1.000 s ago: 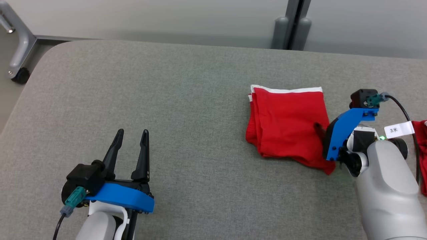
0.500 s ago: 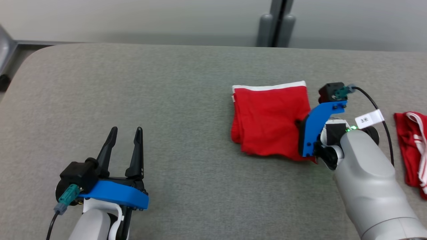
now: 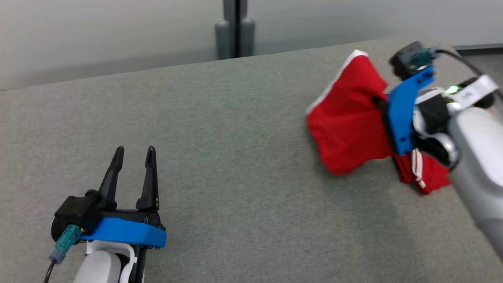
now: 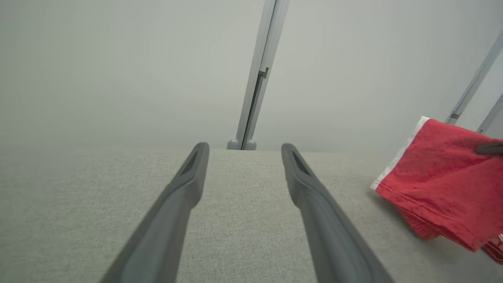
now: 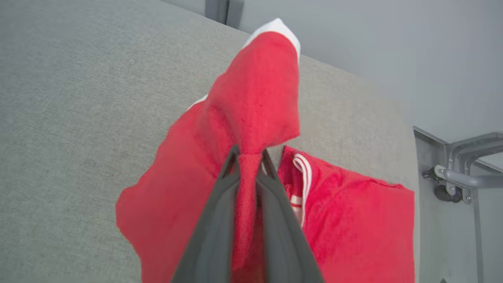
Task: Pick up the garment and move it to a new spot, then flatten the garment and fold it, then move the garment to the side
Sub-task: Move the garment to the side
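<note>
Red folded garment hangs bunched over the far right of the bench, pinched at one edge by your right end effector, which is clenched on a narrow gather of cloth. With so small a bite the layers could slip free or the fold fall open in transit. The trailing corner may also snag the striped red garment lying just beneath, while your left end effector stands released at the near left, well apart.
</note>
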Controlling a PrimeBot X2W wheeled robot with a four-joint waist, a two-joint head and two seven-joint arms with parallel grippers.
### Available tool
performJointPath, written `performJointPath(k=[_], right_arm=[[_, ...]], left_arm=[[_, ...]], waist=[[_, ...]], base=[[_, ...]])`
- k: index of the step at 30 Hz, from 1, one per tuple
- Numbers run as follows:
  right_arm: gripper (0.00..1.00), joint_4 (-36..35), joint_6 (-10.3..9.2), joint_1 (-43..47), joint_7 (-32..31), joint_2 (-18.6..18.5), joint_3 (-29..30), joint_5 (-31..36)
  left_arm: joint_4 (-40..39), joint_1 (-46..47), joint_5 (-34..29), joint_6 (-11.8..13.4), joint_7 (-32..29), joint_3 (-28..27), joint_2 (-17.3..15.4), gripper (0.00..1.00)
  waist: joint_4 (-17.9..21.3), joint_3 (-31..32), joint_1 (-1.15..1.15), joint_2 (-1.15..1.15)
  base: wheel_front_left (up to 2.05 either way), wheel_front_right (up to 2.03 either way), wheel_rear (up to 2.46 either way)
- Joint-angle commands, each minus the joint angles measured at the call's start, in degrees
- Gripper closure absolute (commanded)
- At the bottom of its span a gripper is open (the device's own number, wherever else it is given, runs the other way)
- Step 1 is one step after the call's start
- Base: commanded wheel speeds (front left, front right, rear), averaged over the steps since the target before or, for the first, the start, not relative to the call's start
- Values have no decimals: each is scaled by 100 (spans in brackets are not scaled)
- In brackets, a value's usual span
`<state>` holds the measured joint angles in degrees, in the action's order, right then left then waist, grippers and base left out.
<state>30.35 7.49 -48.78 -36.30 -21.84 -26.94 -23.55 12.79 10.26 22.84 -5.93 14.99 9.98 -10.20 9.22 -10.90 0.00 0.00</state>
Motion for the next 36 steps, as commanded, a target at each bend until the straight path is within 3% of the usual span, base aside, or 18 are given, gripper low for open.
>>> performJointPath(k=[1, 6, 13, 16, 23, 24, 25, 26, 32, 36], right_arm=[[100, -63, -1, 123, -27, -162, 22, -94], [100, -261, 3, 343, 14, -992, 116, -578], [100, 281, 1, 540, 730, -1563, 255, -423], [100, 802, 2, 564, 1012, -1619, 479, -229], [100, 1816, 1, 504, 1785, -1245, 1351, 115], [90, 1955, 1, 487, 1896, -1194, 1457, 205], [54, 2092, 1, 469, 2000, -1126, 1565, 285], [0, 2232, 1, 450, 2107, -1057, 1709, 324], [0, 2615, 2, 433, 2727, -702, 2240, 657], [0, 2448, 2, 644, 3083, -531, 2358, 797]], left_arm=[[-29, 20, -32, -2, 23, -3, -6, 0], [-117, 253, -88, -44, -8, 125, -72, 0], [-287, 599, -150, -70, -179, 279, -215, 0], [-386, 711, -173, -79, -278, 305, -320, 0], [-632, 787, -211, -39, -461, 289, -520, 0], [-660, 776, -208, -31, -468, 284, -532, 0], [-680, 759, -202, -30, -474, 284, -538, 0], [-689, 737, -202, -22, -474, 286, -543, 0], [-576, 614, -133, 12, -396, 337, -460, 0], [-362, 458, -17, 16, -279, 365, -311, 0]], waist=[[97, 26, 0, 0], [236, -244, 0, 0], [184, -717, 0, 0], [122, -920, 0, 0], [83, -1256, 0, 0], [79, -1265, 0, 0], [76, -1262, 0, 0], [71, -1244, 0, 0], [31, -916, 0, 0], [-25, -524, 0, 0]], base=[[0, 0, 0], [0, 0, 0], [0, 0, 0], [0, 0, 0], [0, 0, 0], [0, 0, 0], [0, 0, 0], [0, 0, 0], [0, 0, 0], [0, 0, 0]])
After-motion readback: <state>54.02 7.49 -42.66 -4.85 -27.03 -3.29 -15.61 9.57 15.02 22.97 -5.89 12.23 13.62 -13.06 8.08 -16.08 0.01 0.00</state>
